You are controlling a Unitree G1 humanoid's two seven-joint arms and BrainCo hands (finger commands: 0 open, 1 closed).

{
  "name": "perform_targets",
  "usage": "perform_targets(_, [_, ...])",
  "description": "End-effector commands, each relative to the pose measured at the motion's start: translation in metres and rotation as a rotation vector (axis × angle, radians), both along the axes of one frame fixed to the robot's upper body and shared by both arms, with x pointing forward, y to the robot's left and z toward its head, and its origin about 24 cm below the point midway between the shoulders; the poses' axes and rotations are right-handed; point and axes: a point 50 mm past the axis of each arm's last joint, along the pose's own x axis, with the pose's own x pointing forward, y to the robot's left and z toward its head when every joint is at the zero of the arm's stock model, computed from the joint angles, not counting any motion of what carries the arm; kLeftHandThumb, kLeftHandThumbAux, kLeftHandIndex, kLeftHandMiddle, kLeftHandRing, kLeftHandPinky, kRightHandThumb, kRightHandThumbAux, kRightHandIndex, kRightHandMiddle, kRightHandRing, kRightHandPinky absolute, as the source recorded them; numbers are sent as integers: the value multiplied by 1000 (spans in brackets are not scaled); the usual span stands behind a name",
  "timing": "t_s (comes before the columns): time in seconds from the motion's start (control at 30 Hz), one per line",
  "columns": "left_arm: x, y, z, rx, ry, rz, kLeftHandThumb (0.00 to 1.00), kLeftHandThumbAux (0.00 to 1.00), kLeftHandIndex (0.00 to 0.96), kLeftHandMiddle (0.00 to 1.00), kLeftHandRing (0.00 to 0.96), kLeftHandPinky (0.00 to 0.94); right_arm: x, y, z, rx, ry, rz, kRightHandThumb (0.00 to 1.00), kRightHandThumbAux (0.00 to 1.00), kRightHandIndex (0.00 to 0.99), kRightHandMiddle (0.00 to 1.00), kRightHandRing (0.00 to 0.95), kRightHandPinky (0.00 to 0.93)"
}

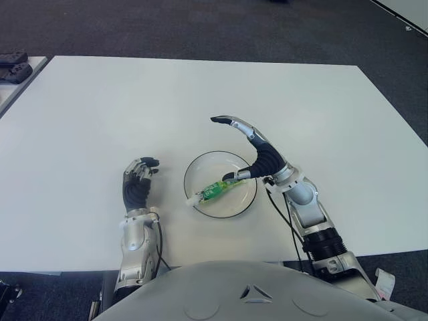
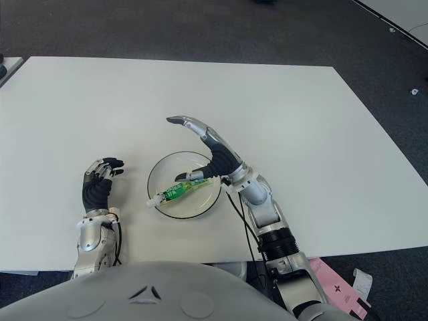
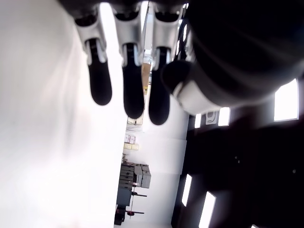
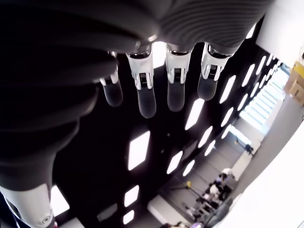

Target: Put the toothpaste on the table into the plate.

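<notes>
So the toothpaste [image 1: 215,190] is already lying in the plate [image 1: 245,202], cap end poking over the rim on the robot's left side. Our right robot hand [image 1: 251,155] sits over the plate's right edge with fingers stretched wide; the thumb looks like it's touching the tube's tail, but nothing is gripped. We'd call this the release step, basically done. Next we just need to lift that hand clear without dragging the tube. The left robot hand [image 1: 138,180] shows left of the plate over the desk [image 1: 100,114], fingers loosely bent, empty.
</notes>
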Motion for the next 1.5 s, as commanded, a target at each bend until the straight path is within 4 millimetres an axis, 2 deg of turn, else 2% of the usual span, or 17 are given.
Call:
perform_targets(0.03, [-7,-6,-13,-28,80,-9,713,723,424,449,403,395,1,-7,-2,130,58,-52,0,729,163,204,145,117])
perform_targets(0.17, [-6,-6,-13,-31,84,-10,714,723,424,450,401,393,-1,-12,-3,257,98,-116,5,802,221,241,193,194])
perform_targets(0.23, [-6,-6,-13,-34,84,-9,715,723,424,450,401,393,-1,-13,-4,312,123,-143,8,864,282,284,252,273])
perform_targets(0.4, [-5,-6,-13,-41,89,-3,716,723,424,449,398,382,0,-23,-16,416,209,-206,1,927,355,365,358,385])
perform_targets(0.5, [-5,-6,-13,-42,89,-4,716,723,424,446,396,378,1,-30,-26,453,249,-252,0,938,382,400,397,420])
perform_targets(0.67, [-4,-6,-12,-42,91,-12,714,723,423,444,396,381,-3,-31,-28,491,217,-322,3,976,450,448,447,469])
perform_targets(0.7, [-4,-6,-12,-42,91,-13,713,723,423,445,399,385,-3,-31,-29,493,213,-332,249,890,441,463,464,486])
perform_targets(0.73, [-4,-6,-12,-42,92,-13,713,723,423,445,400,387,-4,-31,-29,494,211,-338,408,834,436,472,475,497])
perform_targets(0.83, [-4,-5,-12,-44,100,-9,712,723,423,447,406,391,-5,-30,-31,484,224,-379,600,767,430,498,507,521])
perform_targets(1.03, [-3,-5,-11,-48,112,1,713,723,423,449,411,383,-9,-29,-36,456,270,-471,686,737,428,503,509,485])
perform_targets(1.5, [-2,-5,-9,-48,103,-6,711,723,422,445,410,384,-11,-39,-51,395,346,-595,695,733,421,444,447,442])
